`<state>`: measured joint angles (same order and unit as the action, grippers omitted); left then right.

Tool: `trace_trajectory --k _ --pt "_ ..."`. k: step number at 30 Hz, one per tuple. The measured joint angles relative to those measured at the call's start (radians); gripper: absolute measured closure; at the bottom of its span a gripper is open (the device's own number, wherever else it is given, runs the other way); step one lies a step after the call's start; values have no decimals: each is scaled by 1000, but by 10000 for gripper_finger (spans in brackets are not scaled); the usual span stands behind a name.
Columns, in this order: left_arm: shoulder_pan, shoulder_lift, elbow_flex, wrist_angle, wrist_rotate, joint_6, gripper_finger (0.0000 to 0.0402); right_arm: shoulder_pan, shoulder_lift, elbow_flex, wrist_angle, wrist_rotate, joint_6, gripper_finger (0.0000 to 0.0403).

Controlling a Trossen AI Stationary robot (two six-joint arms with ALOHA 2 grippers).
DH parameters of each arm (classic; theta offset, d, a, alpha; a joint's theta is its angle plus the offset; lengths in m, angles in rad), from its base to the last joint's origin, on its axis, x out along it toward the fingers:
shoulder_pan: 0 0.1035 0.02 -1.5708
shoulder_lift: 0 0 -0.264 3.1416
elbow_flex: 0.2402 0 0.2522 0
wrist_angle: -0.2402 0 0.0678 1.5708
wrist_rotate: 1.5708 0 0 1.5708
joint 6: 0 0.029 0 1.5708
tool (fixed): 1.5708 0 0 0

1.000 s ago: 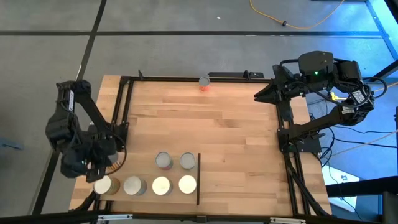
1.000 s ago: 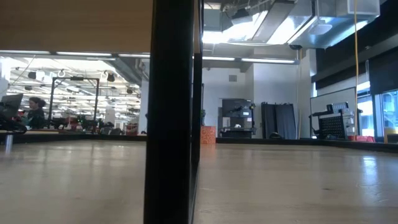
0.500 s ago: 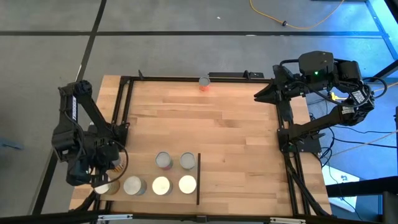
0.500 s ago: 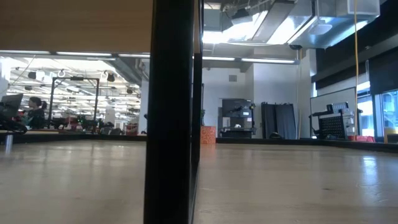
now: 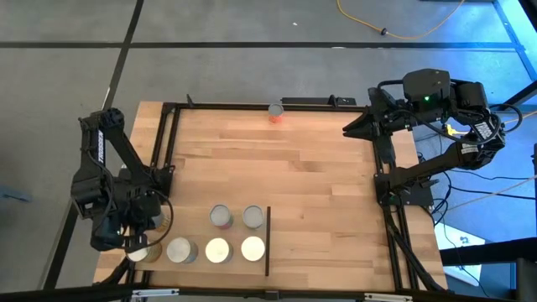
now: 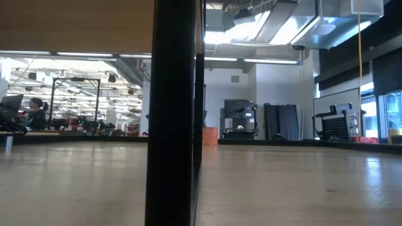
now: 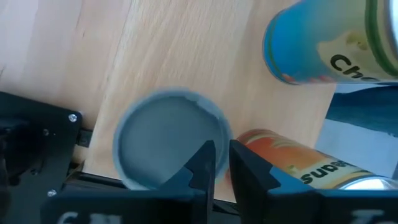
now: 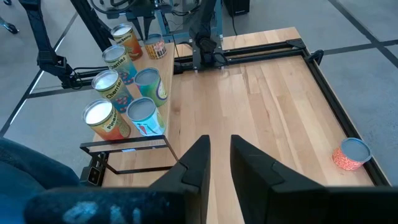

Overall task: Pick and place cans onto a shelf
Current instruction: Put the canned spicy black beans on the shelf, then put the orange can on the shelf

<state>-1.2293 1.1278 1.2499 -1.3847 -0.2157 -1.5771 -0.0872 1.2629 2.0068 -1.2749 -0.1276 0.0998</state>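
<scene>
Several cans stand in two rows on the shelf [image 5: 189, 225] at the table's near left; its black bar [image 5: 268, 242] runs along its right edge. One orange can [image 5: 276, 111] stands alone at the far edge. My left gripper [image 5: 132, 242] points down over the leftmost can [image 5: 140, 252] of the far row. In the left wrist view its fingers [image 7: 222, 158] are shut to a slit above the rim of that grey-topped can [image 7: 168, 140], beside an orange can [image 7: 292, 171]. My right gripper [image 8: 219, 149] waits slightly open, high at the table's far right. My left gripper comes from above, pointing down, with its fingertips over the rim [image 7: 214, 134] of the upright grey-topped can, on the side next to the orange can. Whether the fingertips touch that rim, I cannot tell.
A black frame [image 5: 168, 151] borders the table's left, far and right sides. The middle and right of the tabletop [image 5: 327, 184] are bare wood. In the low view a black upright [image 6: 173, 113] fills the foreground.
My left gripper has sunk and shifted toward the table's near edge, so it now covers part of the leftmost can's top. It then kept still. The cans have not moved.
</scene>
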Motion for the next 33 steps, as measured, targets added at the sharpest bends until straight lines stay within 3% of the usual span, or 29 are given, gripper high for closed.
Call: trace_trajectory --k 5,9,12,14,19,24,28,33 --pt "0 0 12 13 0 -14 362 0 0 0 0 0 0 338" --pt "0 -1 64 6 -71 -15 360 0 0 0 0 2 3 338" --pt "0 -2 125 -25 -152 -13 361 0 6 0 3 13 4 338" --pt "0 -2 164 -59 -222 -13 362 0 20 0 21 78 24 338" --pt "0 -2 253 -126 -474 -10 362 -38 90 0 30 170 53 338" --pt "0 -3 324 -173 -646 9 362 -148 196 0 45 169 24 338" --pt "0 -3 349 -175 -713 57 362 -284 284 0 45 156 -1 338" --pt "1 -3 352 -186 -770 69 362 -471 407 0 54 -33 -35 338"
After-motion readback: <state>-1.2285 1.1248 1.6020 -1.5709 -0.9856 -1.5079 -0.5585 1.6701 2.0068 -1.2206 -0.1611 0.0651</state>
